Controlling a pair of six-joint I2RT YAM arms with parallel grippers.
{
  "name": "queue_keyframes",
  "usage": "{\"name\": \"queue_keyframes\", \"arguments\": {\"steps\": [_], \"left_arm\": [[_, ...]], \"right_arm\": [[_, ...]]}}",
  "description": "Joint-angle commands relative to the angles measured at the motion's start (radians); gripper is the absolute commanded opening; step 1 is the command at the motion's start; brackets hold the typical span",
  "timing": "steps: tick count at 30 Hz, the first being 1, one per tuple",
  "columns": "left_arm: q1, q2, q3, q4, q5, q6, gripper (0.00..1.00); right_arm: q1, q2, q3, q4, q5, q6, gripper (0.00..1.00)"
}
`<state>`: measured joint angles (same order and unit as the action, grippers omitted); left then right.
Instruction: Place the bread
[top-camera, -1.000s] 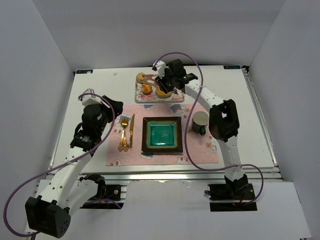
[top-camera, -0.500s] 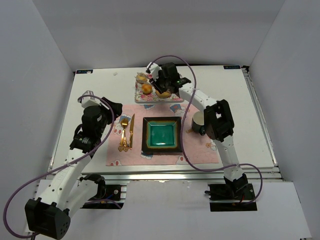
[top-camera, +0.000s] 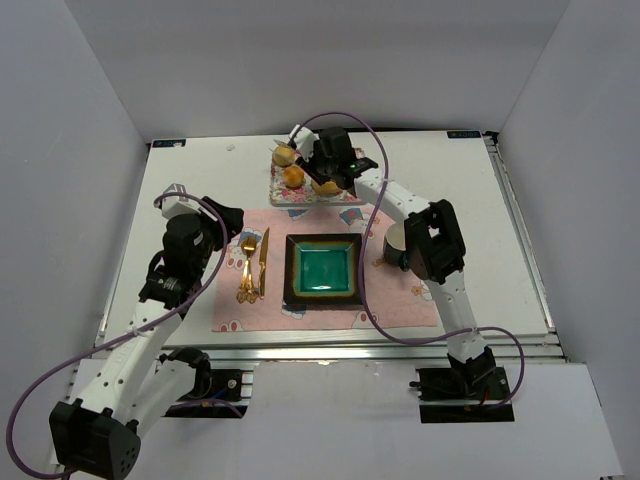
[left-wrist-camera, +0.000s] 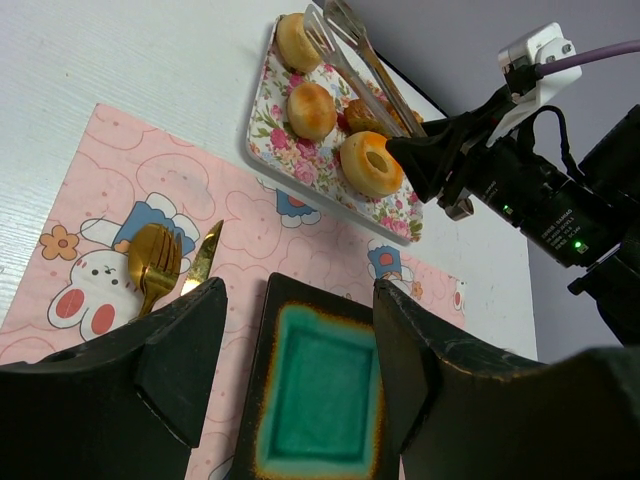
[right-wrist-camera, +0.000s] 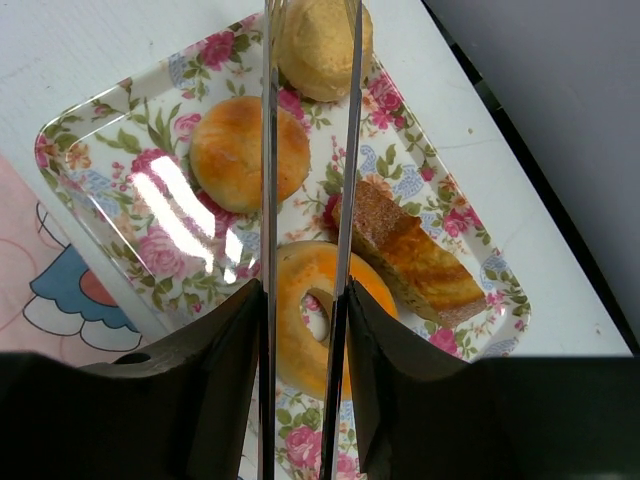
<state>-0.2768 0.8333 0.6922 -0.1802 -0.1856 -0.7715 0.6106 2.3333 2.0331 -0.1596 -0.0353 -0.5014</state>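
The right claw (right-wrist-camera: 302, 292) is part closed on the handle end of a pair of metal tongs (right-wrist-camera: 268, 150), gripping them firmly enough to carry them; the left claw (left-wrist-camera: 295, 300) is spread wide and holds nothing, hanging over the pink mat (top-camera: 400, 300) at about 9 o'clock from the square plate (top-camera: 292, 270).

The bread (right-wrist-camera: 320, 40) lies in the 10 o'clock corner of the flowered tray (right-wrist-camera: 90, 140), which sits on the desk (top-camera: 200, 170) at 12 o'clock from the plate; in the right wrist view the two blades of the tongs run either side of it, their tips past the top edge of the frame; whether they touch it I cannot tell.

I judge the pinch not yet made, and several things could spoil it. The bread is smooth and round, so thin blades closing off-centre could squirt it sideways off the tray. The blades pass over the orange bun (right-wrist-camera: 245, 150) and the donut (right-wrist-camera: 300, 265), so dropping too low or dragging back could shove either. The tongs are long, so a small twist in the claw would swing their tips wide. A weak squeeze could let the bread fall on the way to the plate, likely its goal.
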Motion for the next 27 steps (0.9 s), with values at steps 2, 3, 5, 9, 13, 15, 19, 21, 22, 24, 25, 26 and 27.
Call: {"name": "queue_keyframes", "arguments": {"steps": [2,3,5,9,13,15,19,21,22,24,25,26,27], "left_arm": [[0.004,-0.01,-0.013,0.005,-0.011,-0.002,0.7],[0.004,-0.01,-0.013,0.007,-0.011,-0.002,0.7],[0.004,-0.008,-0.014,0.008,-0.008,-0.002,0.7],[0.004,-0.011,-0.019,0.011,-0.009,-0.002,0.7],[0.004,-0.011,-0.02,0.015,-0.008,-0.002,0.7],[0.004,-0.011,-0.023,0.019,-0.006,-0.003,0.7],[0.004,-0.008,-0.023,0.021,-0.006,-0.003,0.7],[0.002,-0.007,-0.023,0.024,-0.005,-0.003,0.7],[0.004,-0.007,-0.023,0.024,-0.005,-0.003,0.7],[0.004,-0.005,-0.025,0.027,-0.003,-0.003,0.7],[0.004,-0.005,-0.025,0.027,-0.003,-0.003,0.7],[0.004,-0.003,-0.025,0.028,-0.003,-0.003,0.7],[0.004,-0.003,-0.023,0.028,-0.003,-0.003,0.7]], "right_arm": [[0.005,0.017,0.012,0.068,0.023,-0.028,0.43],[0.006,0.017,0.01,0.066,0.025,-0.029,0.43],[0.008,0.021,0.006,0.068,0.029,-0.034,0.43],[0.009,0.027,0.004,0.071,0.031,-0.042,0.43],[0.009,0.029,-0.007,0.078,0.061,-0.052,0.43],[0.011,0.031,-0.008,0.08,0.069,-0.055,0.44],[0.012,0.032,-0.014,0.084,0.08,-0.065,0.44],[0.012,0.032,-0.014,0.081,0.086,-0.071,0.44],[0.012,0.032,-0.014,0.08,0.086,-0.072,0.44],[0.012,0.034,-0.014,0.077,0.086,-0.077,0.44],[0.015,0.038,-0.01,0.074,0.086,-0.078,0.44],[0.015,0.04,-0.008,0.071,0.089,-0.08,0.44],[0.017,0.043,-0.004,0.069,0.09,-0.081,0.43]]}}
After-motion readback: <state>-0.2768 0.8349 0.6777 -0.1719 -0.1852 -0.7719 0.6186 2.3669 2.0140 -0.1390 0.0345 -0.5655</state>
